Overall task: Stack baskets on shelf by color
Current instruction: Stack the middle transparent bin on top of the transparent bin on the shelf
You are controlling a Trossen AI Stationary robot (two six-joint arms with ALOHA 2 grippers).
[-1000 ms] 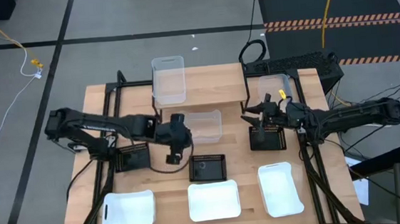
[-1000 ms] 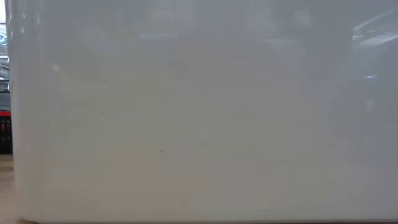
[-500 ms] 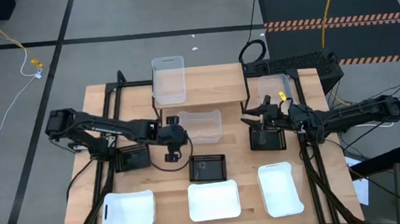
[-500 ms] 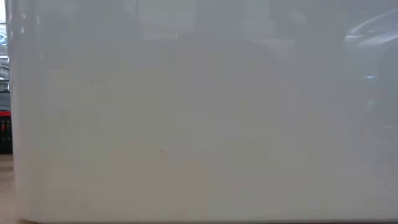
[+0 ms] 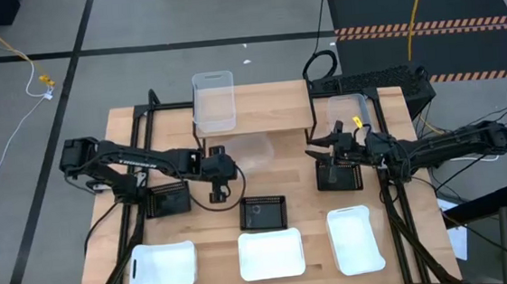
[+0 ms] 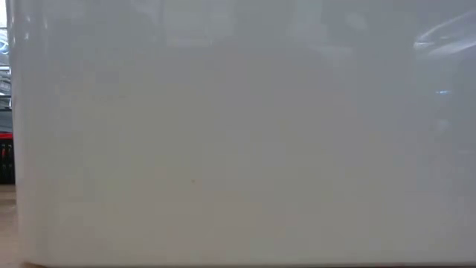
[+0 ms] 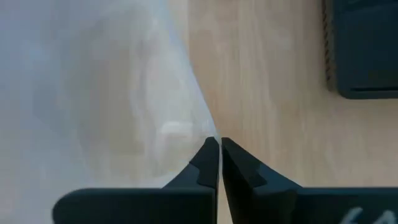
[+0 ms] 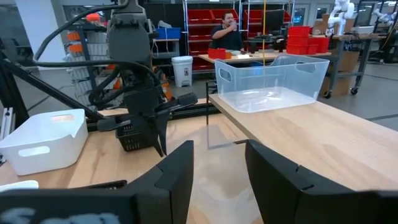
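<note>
The left gripper (image 5: 223, 153) sits near the middle of the table (image 5: 305, 224), its fingers (image 7: 205, 163) pressed together on the thin wall of a clear basket (image 5: 253, 153). From above that basket is blurred and faint, so its exact tilt is hard to tell. In the left wrist view its wall is only a pale haze, with the corner of a black basket (image 7: 360, 46) cut off at the edge.

The right gripper (image 5: 319, 150) hangs beside the shelf (image 5: 260, 110) with its fingers (image 8: 177, 165) spread and nothing between them. A second clear basket (image 5: 214, 100) stands on the shelf's plank. A third clear basket (image 5: 345, 112) lies behind the right arm, partly covered by it.

Three white baskets (image 5: 270, 254) line the near edge of the table. One of them (image 6: 238, 134) fills nearly the whole low view, hiding the arms and shelf. Another black basket (image 5: 264, 212) lies in front of the left gripper, and two more sit half hidden under the arms. A person (image 8: 227, 31) shows far off in the room.
</note>
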